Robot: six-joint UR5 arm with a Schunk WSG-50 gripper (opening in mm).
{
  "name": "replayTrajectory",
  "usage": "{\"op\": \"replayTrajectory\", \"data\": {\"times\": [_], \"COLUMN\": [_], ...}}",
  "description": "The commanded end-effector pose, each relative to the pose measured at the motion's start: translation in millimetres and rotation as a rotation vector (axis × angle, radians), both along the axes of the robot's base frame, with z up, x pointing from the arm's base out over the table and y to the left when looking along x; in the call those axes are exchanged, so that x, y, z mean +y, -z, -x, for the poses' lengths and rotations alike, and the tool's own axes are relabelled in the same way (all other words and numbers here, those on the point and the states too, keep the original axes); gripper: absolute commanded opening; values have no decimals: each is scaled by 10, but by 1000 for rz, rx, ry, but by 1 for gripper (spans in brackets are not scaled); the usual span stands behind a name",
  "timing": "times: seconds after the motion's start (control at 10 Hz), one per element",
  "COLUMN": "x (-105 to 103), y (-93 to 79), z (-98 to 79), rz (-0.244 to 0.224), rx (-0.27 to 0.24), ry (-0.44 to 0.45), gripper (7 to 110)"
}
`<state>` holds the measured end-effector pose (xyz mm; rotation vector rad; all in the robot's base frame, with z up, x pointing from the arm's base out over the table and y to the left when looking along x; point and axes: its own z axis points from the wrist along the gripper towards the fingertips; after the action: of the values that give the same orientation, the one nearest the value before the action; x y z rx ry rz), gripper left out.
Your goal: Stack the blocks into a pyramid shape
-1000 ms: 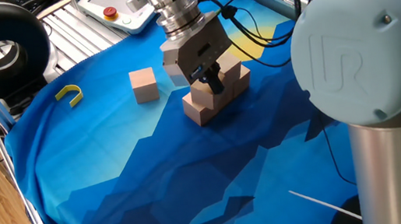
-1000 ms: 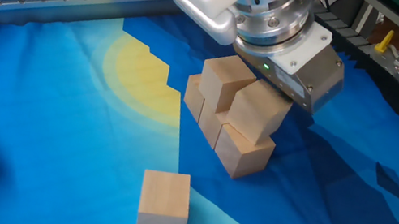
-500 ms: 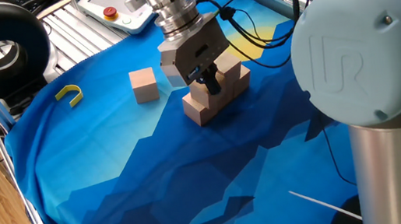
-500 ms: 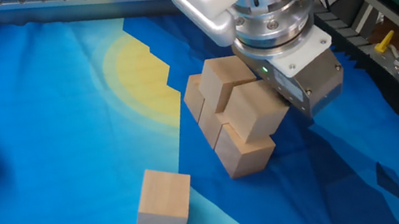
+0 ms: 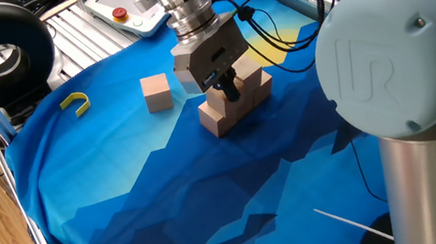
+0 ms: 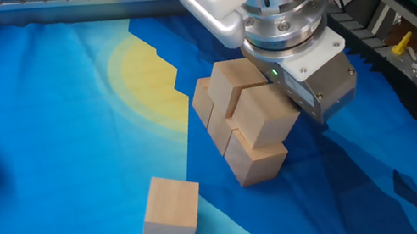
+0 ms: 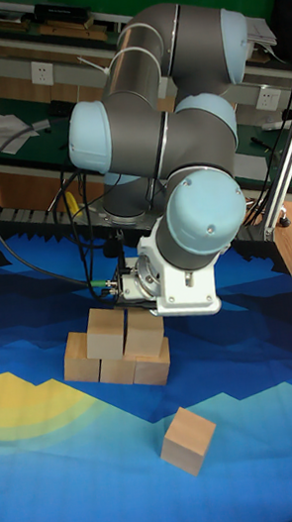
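Gripper [image 6: 284,104] sits over the second-tier light tan wooden cube [image 6: 264,118]; jaws' hold cannot be told. Advise lifting straight up, then fetching the lone tan cube [image 6: 172,213] for the apex.

The raised letters "UR" stand on the arm's round joint cap [image 5: 392,50].

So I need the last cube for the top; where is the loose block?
The loose block sits alone on the blue cloth, apart from the stack, near the bottom edge of the other fixed view.
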<state>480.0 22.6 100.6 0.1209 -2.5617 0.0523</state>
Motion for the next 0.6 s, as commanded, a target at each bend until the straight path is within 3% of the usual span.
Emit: {"op": "replayTrajectory", "data": {"times": [0.0, 0.5], "x": [-33, -28], "y": [-6, 60], "z": [8, -64], "rz": [11, 9], "rx": [3, -24], "ry": [3, 16], "gripper": [7, 7]}}
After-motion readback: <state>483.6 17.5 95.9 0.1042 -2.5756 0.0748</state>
